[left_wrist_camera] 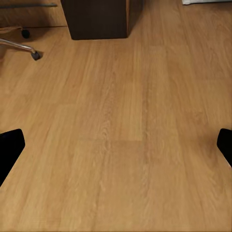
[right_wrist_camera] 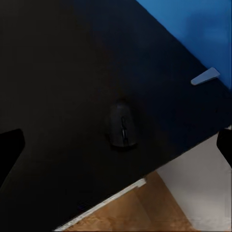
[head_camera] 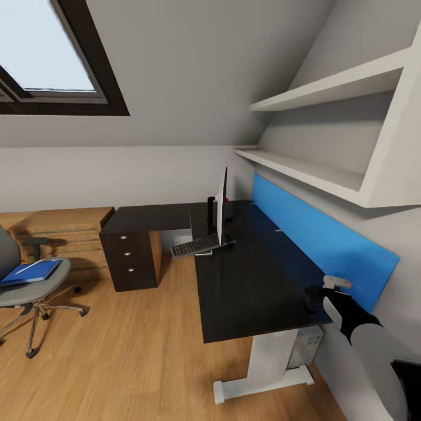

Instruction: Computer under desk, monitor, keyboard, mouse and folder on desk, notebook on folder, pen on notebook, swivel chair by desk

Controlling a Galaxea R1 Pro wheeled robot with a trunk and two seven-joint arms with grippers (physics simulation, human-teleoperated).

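Head view, surface: glossy black L-shaped surface [head_camera: 257,280] across the centre and right of frame, white leg and a pale computer case [head_camera: 306,346] beneath its lower right end.
Head view, monitor: upright, edge-on, at centre [head_camera: 221,204], on the surface.
Head view, keyboard: at the monitor's foot [head_camera: 196,245], hanging partly over the inner edge of the surface.
Head view, folder: bright blue, flat on the seat of the swivel chair [head_camera: 26,289] at lower left; folder [head_camera: 30,272] well apart from the surface.
Head view, right gripper: lower right [head_camera: 320,290], over the near end of the surface beside the blue wall panel [head_camera: 327,240]; hard to tell from here whether released or clenched.
Left wrist view, left gripper: [left_wrist_camera: 116,145] fingertips wide apart at both frame edges, released, nothing between; wood floor [left_wrist_camera: 121,121] below, drawer unit [left_wrist_camera: 99,19] at upper centre.
Right wrist view, mouse: small black lump [right_wrist_camera: 122,124] at centre, on the surface near its edge.
Right wrist view, right gripper: [right_wrist_camera: 116,145] released, fingers spread at the frame's two sides, above the mouse, apart from it.
Step in hand, judged: picking up the mouse to carry it beside the keyboard.
Doing it well: centre over the mouse, descend straight, close across its narrow sides; black on black, so easy to misjudge; near the edge, so avoid nudging it off.
Writing, brands: none readable.
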